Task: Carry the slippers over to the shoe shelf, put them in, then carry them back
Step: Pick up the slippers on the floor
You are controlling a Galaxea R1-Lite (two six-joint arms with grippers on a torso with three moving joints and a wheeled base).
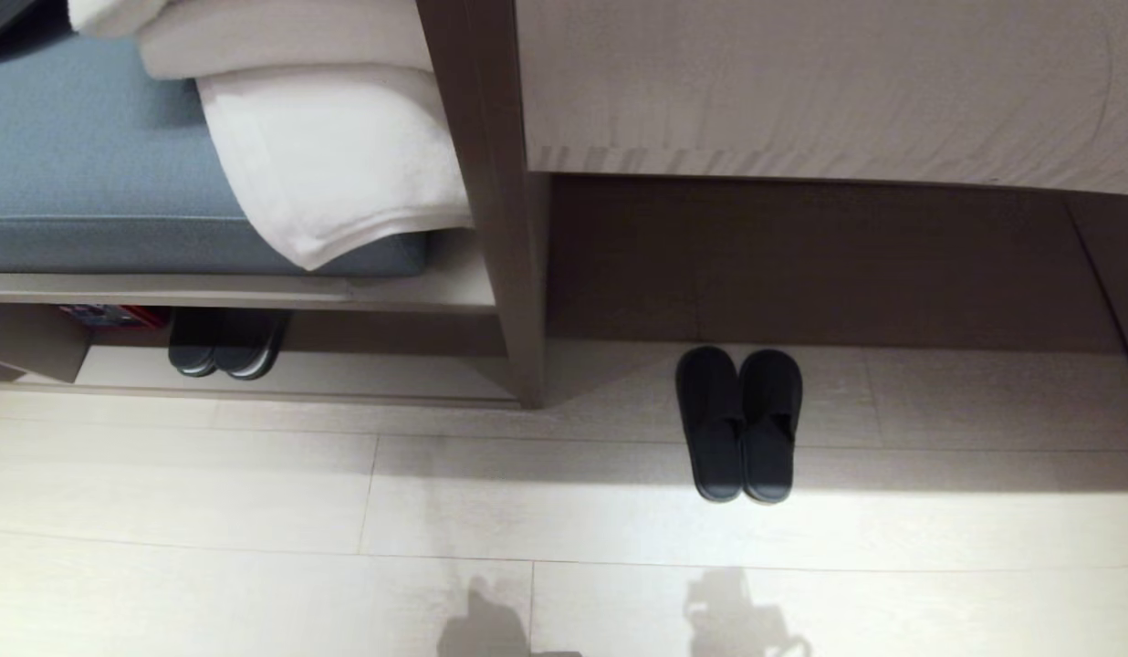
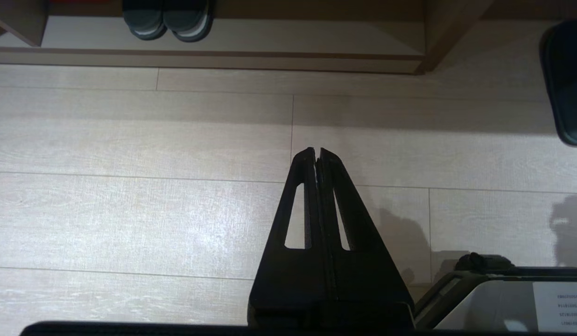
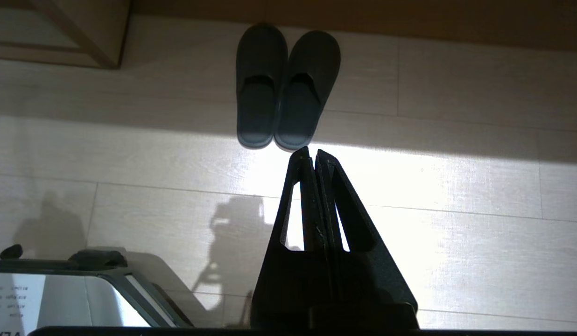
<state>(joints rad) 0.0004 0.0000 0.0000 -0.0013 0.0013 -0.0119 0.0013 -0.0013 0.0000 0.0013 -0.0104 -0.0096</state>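
On the floor, before the desk recess: slippers (image 1: 740, 424), black pair, side by side and touching, toes toward the recess, heels out in the lit strip of floor (image 1: 254, 493).
Shoe shelf (image 1: 345, 372): low open compartment left of the slippers, beyond an upright panel (image 1: 491, 201); pale bottom board mostly bare.
Other pair (image 1: 224, 343): dark closed-toe shoes with pale toe rims, already in the shoe shelf, well left of the slippers; not the task's pair.
Above the shoe shelf: blue cushion (image 1: 80, 164) with folded white towels (image 1: 327, 155) hanging over its edge.
Right gripper (image 3: 313, 156): fingers pressed together, holding nothing; hangs above the floor on the heel side of the slippers, apart from them.
Left gripper (image 2: 316, 156): fingers pressed together, empty; over bare floor, left of the slippers and in front of the shoe shelf, touching neither.
Progress: judged at the very start. Slippers not yet picked up.
Left to do: grasp the pair, carry to the shoe shelf, set inside, then bring back.
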